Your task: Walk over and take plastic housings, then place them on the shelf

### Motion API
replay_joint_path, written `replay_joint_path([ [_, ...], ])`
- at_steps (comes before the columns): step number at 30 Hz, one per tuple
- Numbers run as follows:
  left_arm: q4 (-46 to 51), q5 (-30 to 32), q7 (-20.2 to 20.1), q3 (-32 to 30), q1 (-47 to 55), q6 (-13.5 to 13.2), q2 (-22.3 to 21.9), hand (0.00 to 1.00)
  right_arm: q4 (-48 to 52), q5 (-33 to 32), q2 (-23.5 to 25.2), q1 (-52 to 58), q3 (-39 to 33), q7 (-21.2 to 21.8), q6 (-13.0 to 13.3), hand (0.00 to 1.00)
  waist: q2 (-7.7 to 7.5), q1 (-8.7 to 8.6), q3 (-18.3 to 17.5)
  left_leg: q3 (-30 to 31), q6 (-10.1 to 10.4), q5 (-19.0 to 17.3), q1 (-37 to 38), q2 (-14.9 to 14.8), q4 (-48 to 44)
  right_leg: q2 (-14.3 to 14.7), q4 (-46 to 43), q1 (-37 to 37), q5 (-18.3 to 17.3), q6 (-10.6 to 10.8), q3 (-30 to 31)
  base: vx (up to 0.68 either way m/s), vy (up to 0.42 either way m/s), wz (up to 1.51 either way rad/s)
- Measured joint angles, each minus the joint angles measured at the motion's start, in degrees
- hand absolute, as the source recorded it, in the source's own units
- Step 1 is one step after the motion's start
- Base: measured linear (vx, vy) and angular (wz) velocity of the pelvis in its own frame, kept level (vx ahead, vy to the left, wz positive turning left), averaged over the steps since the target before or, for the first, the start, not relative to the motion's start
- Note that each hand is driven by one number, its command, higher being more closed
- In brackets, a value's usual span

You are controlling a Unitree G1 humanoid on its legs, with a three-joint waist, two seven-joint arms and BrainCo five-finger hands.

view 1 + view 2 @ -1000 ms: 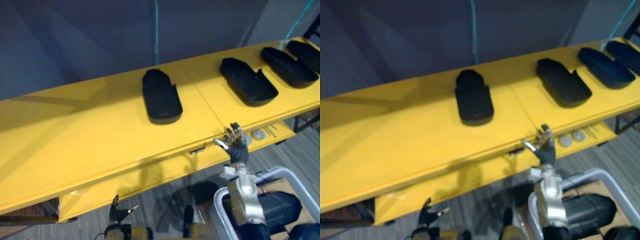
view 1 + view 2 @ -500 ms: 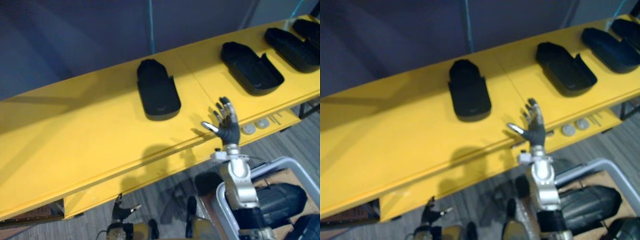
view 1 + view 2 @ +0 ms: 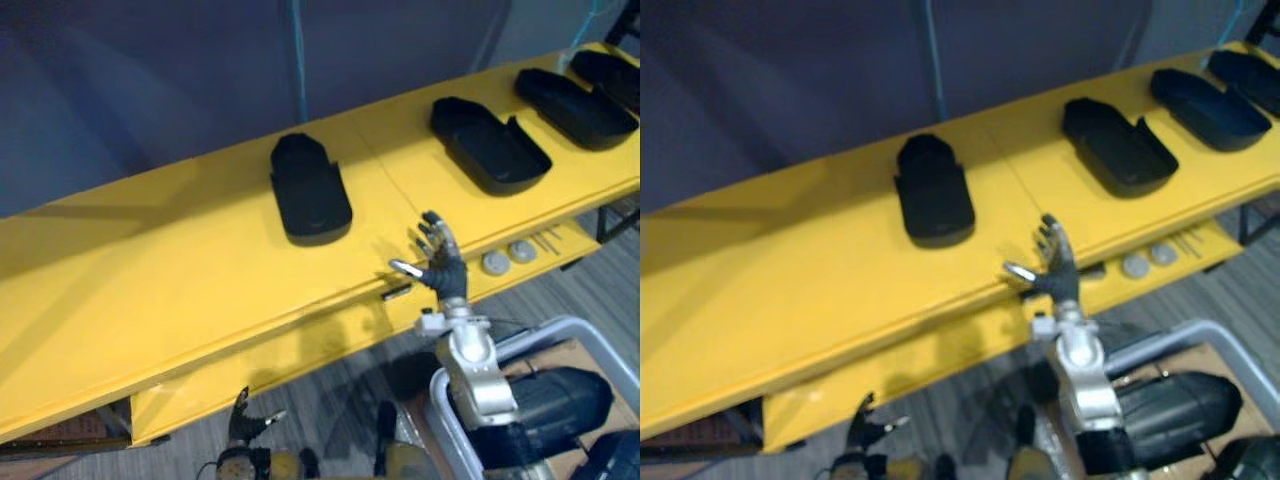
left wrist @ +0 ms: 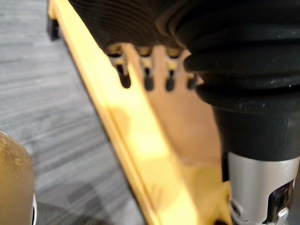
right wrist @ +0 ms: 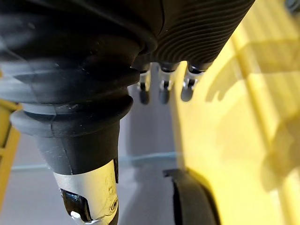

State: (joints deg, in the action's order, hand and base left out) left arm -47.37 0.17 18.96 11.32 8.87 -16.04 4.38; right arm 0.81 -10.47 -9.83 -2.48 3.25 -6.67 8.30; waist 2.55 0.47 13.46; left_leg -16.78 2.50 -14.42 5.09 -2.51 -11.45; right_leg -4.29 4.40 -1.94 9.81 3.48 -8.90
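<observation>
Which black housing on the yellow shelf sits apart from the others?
The leftmost housing, alone left of the seam in the yellow shelf; the other three lie in a row right of the seam.

Background stuff: a dark blue-grey wall [image 3: 150, 80] runs along the back, with a thin teal cable [image 3: 297, 60] hanging straight down in front of it. The floor [image 3: 340, 380] is grey striped carpet. On the lower yellow ledge [image 3: 470, 283] sit two round silver discs [image 3: 495, 263] side by side, with a few thin metal rods [image 3: 548, 240] just beside them. Low on the right, the pale rim of a grey plastic bin curves around black housings [image 3: 560, 395], with a brown board [image 3: 582, 355] next to them.
</observation>
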Motion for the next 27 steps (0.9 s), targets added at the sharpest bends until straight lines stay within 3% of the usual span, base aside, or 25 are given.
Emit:
replay_joint_path([
  [3,-0.05,2.50,-0.72,0.02,-0.07,0.09,0.65,0.00,0.00,-0.08,0.78,3.18,-1.82,-0.98,0.39,0.00,-1.05,-0.17,-0.72,-1.81,0.37,-0.58,0.88,-0.75,-0.03,0.94,0.07,0.09,0.17,-0.04,1.43,0.00,-0.009,-0.28],
  [6,-0.45,5.56,-3.55,0.16,-0.16,0.24,1.70,0.00,0.12,0.01,0.78,5.17,-3.19,-2.32,1.60,0.00,-2.08,-1.50,-1.60,-3.72,0.61,-1.50,1.32,-1.45,-0.52,1.93,0.07,-0.13,0.17,-0.05,3.30,0.01,-0.004,-0.35],
  [10,-1.18,8.18,-6.37,0.14,-1.09,0.43,1.83,0.00,3.16,0.16,0.55,7.62,-4.78,-3.70,2.38,0.00,-2.88,-1.47,-2.04,-5.02,-0.18,-3.89,0.52,-1.88,-6.36,3.66,-0.29,-1.82,0.80,-0.24,9.28,0.00,0.023,-0.81],
  [13,-1.16,9.18,-6.48,0.04,-1.14,0.11,1.56,0.00,3.59,-2.27,-1.71,7.47,-4.04,-0.76,2.74,0.00,-3.00,-1.47,-2.15,4.28,-3.03,-5.55,-1.61,-0.24,-17.11,5.51,-1.85,-2.95,0.91,-0.36,18.13,-0.03,0.042,-1.39],
  [15,-1.40,6.84,-5.98,0.23,-0.84,0.10,1.50,0.00,3.66,-2.32,-3.04,7.48,-4.02,1.21,2.84,0.00,-2.79,-1.68,-2.34,8.68,-3.04,-5.58,-2.18,1.03,-20.18,5.93,-2.20,-3.08,0.74,-0.36,21.01,-0.07,0.103,-1.31],
  [16,-1.77,4.08,-5.39,0.65,-0.77,0.11,1.32,0.00,3.66,-2.72,-4.64,7.52,-4.30,2.73,3.11,0.00,-2.61,-2.71,-2.77,10.36,-3.45,-6.05,-2.26,1.94,-20.56,5.95,-2.41,-4.11,0.07,-1.40,21.55,-0.12,0.107,-1.09],
  [19,-1.70,1.95,-5.00,1.59,-1.60,-0.08,1.28,0.00,3.77,-3.45,-5.15,8.09,-5.49,4.27,3.12,0.00,-2.51,-3.14,-2.87,10.02,-3.99,-8.07,-2.37,2.43,-16.87,5.69,-4.37,-8.06,-1.20,-3.25,19.52,-0.15,0.115,-0.55],
  [22,-0.88,0.53,-4.27,3.92,-2.29,-0.06,1.45,0.00,3.78,-3.47,-3.79,8.46,-5.25,5.51,3.14,0.00,-3.42,-3.02,-2.65,10.90,-4.08,-9.92,-3.75,3.88,-13.90,4.10,-7.09,-11.99,0.67,-1.86,17.47,-0.16,0.062,0.24],
  [26,1.81,-2.60,-3.11,5.63,-3.31,-0.34,1.37,0.00,3.52,-5.68,-2.88,5.66,-3.83,5.32,5.68,0.00,-3.35,-2.63,-1.98,13.72,-4.73,-10.30,-9.91,5.28,-15.84,0.75,-10.83,-16.87,0.76,-1.41,13.38,-0.10,0.004,0.70],
  [27,3.39,-2.57,-1.99,5.73,-4.25,-0.66,1.39,0.00,2.73,-5.65,-2.66,2.97,-3.81,4.01,6.92,0.00,-2.97,-1.91,-0.48,15.35,-4.66,-11.13,-12.60,5.21,-19.27,0.30,-13.57,-18.60,-0.12,-0.28,11.88,-0.10,-0.044,0.70],
])
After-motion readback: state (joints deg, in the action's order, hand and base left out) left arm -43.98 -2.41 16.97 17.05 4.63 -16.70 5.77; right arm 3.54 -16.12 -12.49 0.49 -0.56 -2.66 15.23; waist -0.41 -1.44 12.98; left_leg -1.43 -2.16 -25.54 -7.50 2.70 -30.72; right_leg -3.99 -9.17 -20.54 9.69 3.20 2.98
